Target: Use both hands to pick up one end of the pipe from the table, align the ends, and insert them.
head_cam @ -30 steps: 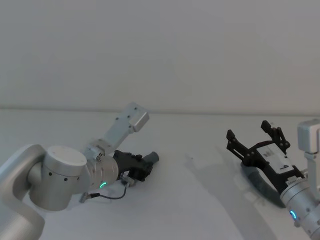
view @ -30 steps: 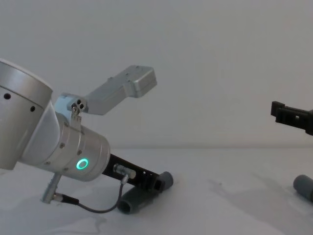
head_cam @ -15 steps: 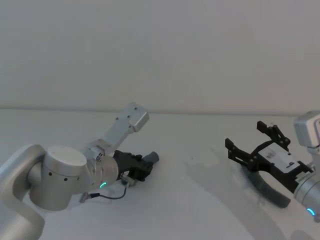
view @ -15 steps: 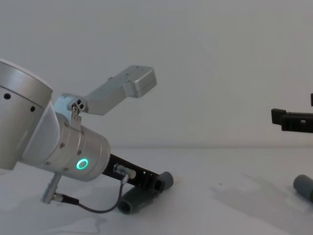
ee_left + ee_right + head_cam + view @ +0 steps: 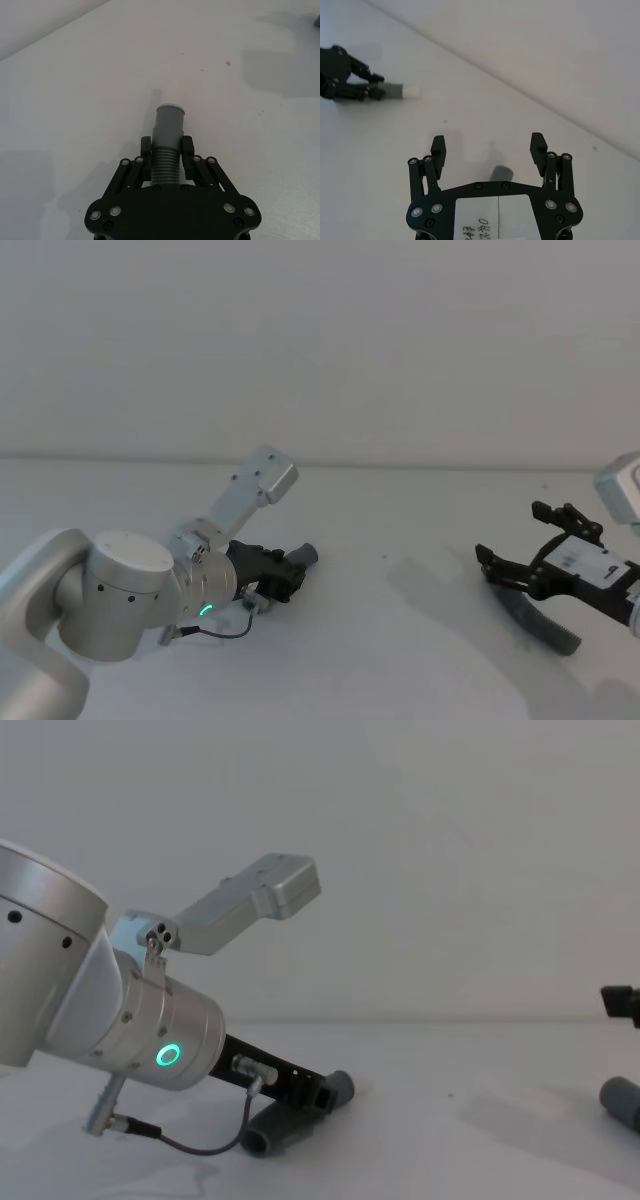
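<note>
The black plastic two-finger left claw [image 5: 166, 150] is down low and closed in on a dark grey plastic ribbed tube [image 5: 169, 125]. Its fingers pinch the ribbed stretch from both sides, and the smooth end sticks straight out ahead of them. Over on the other side, the matching black right claw [image 5: 488, 141] is spread wide, nothing between its fingers, hanging above the surface.

Now the big picture: the plain white matte counter [image 5: 380, 660] runs right across, with a pale grey wall [image 5: 320, 340] behind it. On the left, the thick silver cylindrical arm [image 5: 120, 605] lies low over the counter, reaching in toward the middle. There's a green glowing ring [image 5: 168, 1055] lit near its wrist and a silver box-shaped bracket [image 5: 262, 480] angling up off it. The right claw comes in from the right edge, well apart from the left one.

Down to the parts. A dark grey curved plastic piece [image 5: 540, 620] lies flat on the counter at the right, just below the open right claw in the head view, and no finger is closed on it. The ribbed tube is left of centre, held close to the counter, and from the right wrist you can spot its whitish tip [image 5: 411, 92] pointing out of the left claw. From the chest, a second grey tubular end [image 5: 272, 1132] sits on the counter under the right claw. Same piece or not, I can't tell. Smallest of all, a thin black cable [image 5: 200, 1145] loops below the wrist.
</note>
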